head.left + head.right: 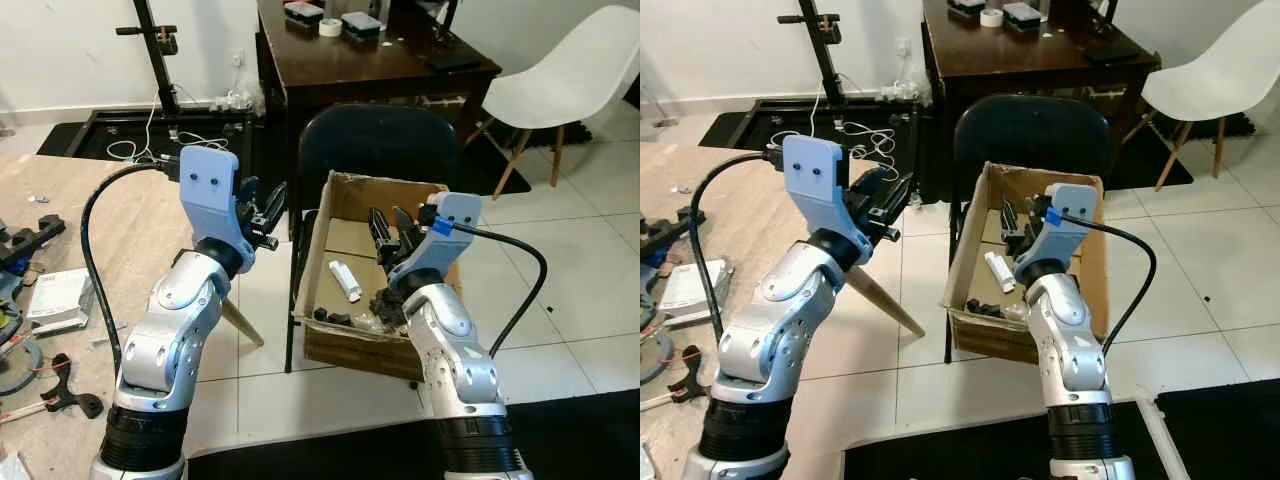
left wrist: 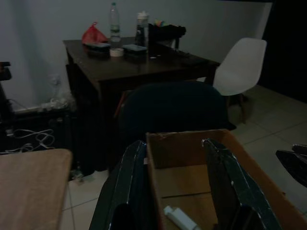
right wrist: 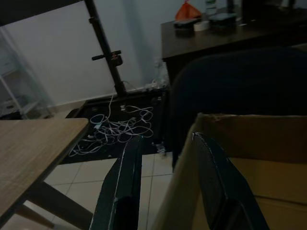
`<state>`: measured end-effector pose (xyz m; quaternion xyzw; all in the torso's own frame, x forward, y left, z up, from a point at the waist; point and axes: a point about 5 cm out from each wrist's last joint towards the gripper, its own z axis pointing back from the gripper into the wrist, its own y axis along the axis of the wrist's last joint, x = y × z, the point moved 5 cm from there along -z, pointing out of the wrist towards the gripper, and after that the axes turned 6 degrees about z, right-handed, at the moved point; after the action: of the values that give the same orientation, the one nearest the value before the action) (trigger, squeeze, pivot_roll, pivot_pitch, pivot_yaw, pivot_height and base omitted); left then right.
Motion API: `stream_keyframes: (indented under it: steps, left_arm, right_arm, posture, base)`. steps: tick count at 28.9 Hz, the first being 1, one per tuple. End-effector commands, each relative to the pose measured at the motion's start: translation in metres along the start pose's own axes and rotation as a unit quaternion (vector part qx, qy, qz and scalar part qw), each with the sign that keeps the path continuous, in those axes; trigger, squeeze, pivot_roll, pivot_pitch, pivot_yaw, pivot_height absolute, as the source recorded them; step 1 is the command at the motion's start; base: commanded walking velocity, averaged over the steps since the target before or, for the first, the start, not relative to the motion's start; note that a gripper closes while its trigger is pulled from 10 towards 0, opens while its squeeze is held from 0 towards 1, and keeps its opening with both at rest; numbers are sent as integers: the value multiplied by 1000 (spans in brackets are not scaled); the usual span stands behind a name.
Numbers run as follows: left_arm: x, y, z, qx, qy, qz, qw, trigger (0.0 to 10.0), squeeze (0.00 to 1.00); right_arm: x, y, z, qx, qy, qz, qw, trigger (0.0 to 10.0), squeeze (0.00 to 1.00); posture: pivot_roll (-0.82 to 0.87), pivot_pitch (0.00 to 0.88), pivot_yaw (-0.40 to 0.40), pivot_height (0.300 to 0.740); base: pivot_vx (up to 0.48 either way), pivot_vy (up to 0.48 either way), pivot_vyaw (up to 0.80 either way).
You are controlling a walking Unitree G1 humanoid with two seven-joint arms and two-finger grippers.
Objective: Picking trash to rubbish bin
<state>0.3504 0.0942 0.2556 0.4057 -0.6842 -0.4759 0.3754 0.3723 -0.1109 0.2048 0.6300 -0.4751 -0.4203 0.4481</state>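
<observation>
A dark chair (image 1: 375,140) is seen beyond both pincers, with a cardboard box (image 1: 340,195) resting on its seat. The right gripper (image 1: 390,235) is held over the box interior, fingers apart and empty. The left gripper (image 1: 262,212) is raised just outside the box wall, fingers apart. A white tube (image 1: 345,280) lies inside, below the right gripper.

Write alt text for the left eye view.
Two silver robot arms reach toward an open cardboard box resting on a dark chair, the right gripper over the box, the left gripper open beside it. Inside lie a white tube and dark scraps.
</observation>
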Motion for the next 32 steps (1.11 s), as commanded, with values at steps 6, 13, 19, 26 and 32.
stream_keyframes:
  steps: [6,13,19,26,32]
  left_arm:
    - [0,-4,3,-7,-2,1,1000,10000,0]
    - [1,-6,3,-10,-5,2,1000,10000,0]
    - [3,-7,3,-13,-9,3,1000,10000,0]
    - [3,-8,4,-16,-10,3,1000,10000,0]
    - [4,-10,3,-23,-13,3,1000,10000,0]
  right_arm:
    - [-2,5,1,10,2,-1,1000,10000,0]
    - [-2,4,2,7,1,-1,1000,10000,0]
    - [-2,4,2,7,2,-1,1000,10000,0]
    - [-2,3,3,6,2,-2,1000,10000,0]
    - [2,3,4,10,-11,-21,1000,10000,0]
  posture:
    - [121,116,-8,740]
    - [121,119,-9,740]
    - [121,119,-9,740]
    - [122,119,-9,740]
    - [121,113,-6,740]
  base:
    - [0,0,800]
    - [0,0,800]
    - [0,0,800]
    - [0,0,800]
    - [0,0,267]
